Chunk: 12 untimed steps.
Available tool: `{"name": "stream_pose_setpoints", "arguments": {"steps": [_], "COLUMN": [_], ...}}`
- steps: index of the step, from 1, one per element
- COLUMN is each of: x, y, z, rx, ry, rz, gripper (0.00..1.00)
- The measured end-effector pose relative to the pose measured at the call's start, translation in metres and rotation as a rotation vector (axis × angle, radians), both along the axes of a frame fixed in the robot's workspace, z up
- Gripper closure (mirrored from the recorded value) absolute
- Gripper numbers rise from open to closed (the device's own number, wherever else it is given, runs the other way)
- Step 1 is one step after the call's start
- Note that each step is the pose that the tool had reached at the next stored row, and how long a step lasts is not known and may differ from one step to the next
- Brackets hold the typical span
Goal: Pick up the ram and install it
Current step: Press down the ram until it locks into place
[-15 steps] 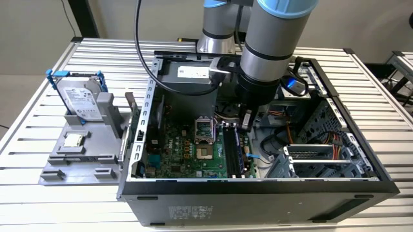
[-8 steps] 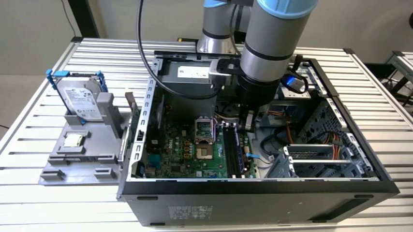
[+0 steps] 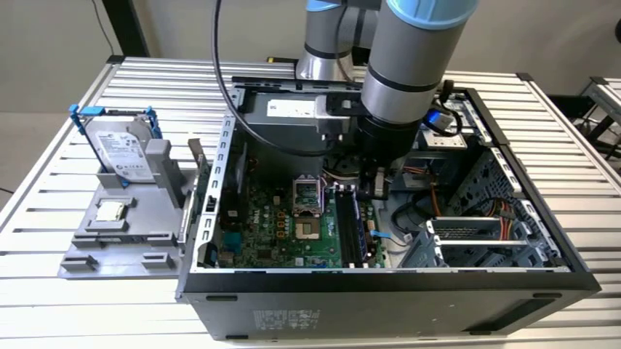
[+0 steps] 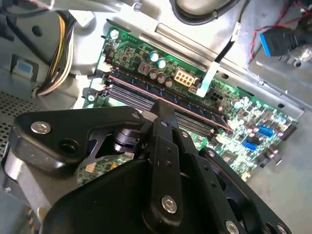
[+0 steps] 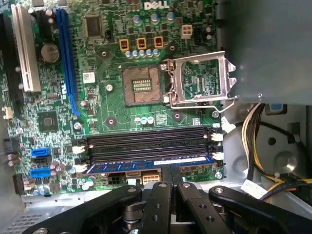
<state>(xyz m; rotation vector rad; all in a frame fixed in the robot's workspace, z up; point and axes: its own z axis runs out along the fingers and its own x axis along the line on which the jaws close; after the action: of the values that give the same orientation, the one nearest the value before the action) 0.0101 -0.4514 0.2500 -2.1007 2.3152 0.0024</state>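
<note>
In the exterior view the jaws (image 3: 377, 185) reach down into the open computer case (image 3: 388, 280) on the counter (image 3: 58, 305), while in the first wrist view the ram (image 5: 146, 165) sits in the motherboard's (image 5: 112, 102) outermost slot, and in both wrist views the jaws appear clenched on its edge.

A robotics lab or workshop.
An open computer case (image 3: 388, 218) lies on a slatted aluminium bench (image 3: 58, 291) beneath a robot arm (image 3: 412, 65), beside a grey parts holder (image 3: 126, 225).
</note>
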Motion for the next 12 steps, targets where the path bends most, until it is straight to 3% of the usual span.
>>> {"name": "stream_pose_setpoints", "arguments": {"steps": [6, 9, 12], "x": [0.0002, 0.0001, 0.0005], "y": [-0.0005, -0.0006, -0.0047], "z": [-0.0070, -0.0074, -0.0095], "rx": [-0.0004, -0.0010, -0.0008], "ry": [0.0025, 0.0029, 0.0038], "rz": [0.062, 0.067, 0.067], "gripper": [1.00, 1.00, 1.00]}}
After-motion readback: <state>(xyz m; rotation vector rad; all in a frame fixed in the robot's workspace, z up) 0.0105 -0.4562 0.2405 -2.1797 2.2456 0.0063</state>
